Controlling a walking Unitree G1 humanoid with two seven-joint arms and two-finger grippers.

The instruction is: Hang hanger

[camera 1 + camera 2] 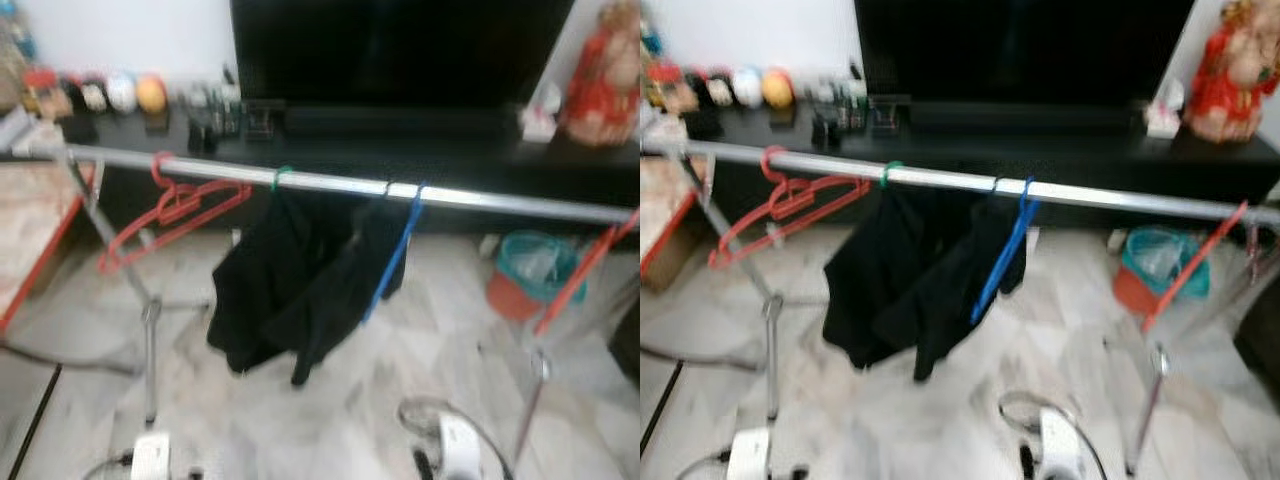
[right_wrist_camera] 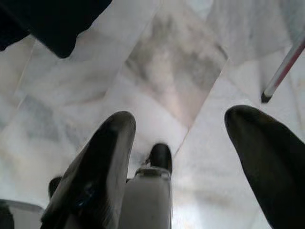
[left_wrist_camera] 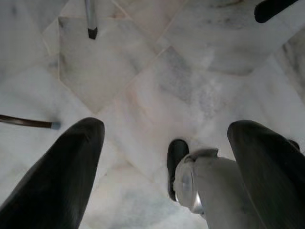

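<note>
Red hanger (image 1: 170, 215) hangs on silver rail (image 1: 330, 183), 9 o'clock of black garment (image 1: 290, 290). Blue hanger (image 1: 395, 255) at garment's 3 o'clock. Left gripper (image 3: 164, 138), right gripper (image 2: 178, 129): fingers spread, empty, over marble floor (image 3: 143, 81).

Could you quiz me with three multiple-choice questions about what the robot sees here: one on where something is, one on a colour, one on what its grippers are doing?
1. Where do the red hangers hang on the rail?
A. Near both ends
B. In the middle
C. Only at the right end

2. What colour is the hanger lying against the black garment?
A. Yellow
B. Blue
C. White

3. What do the left gripper and right gripper hold?
A. A hanger each
B. The black garment
C. Nothing; both are open above the marble floor

Answers: 1 A, the red hangers sit on both sides of the garment. 2 B, a blue strip runs down from the rail. 3 C, the wrist views show spread fingers with bare floor between.
</note>
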